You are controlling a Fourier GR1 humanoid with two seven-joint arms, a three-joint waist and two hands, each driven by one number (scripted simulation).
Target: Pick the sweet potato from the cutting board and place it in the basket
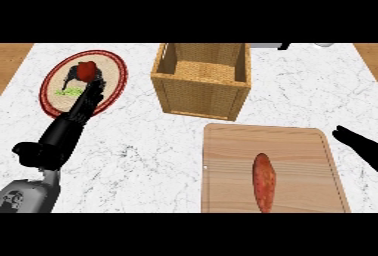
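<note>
A long reddish-brown sweet potato [264,182] lies lengthwise on the pale wooden cutting board [303,150] at the lower right. The woven square basket [201,95] stands behind the board, near the middle, with nothing seen inside it. My right hand [359,143] shows at the right edge, just past the board's right side, fingers straight and apart from the sweet potato. My left hand [66,131] stretches up the left side, its straight fingers reaching over the lower edge of an oval plate.
An oval plate [111,62] with a red rim sits at the far left, bearing a small red item [87,70] and a dark figure. Grey and white objects [277,46] peek in at the back edge. White marble counter lies between plate and board.
</note>
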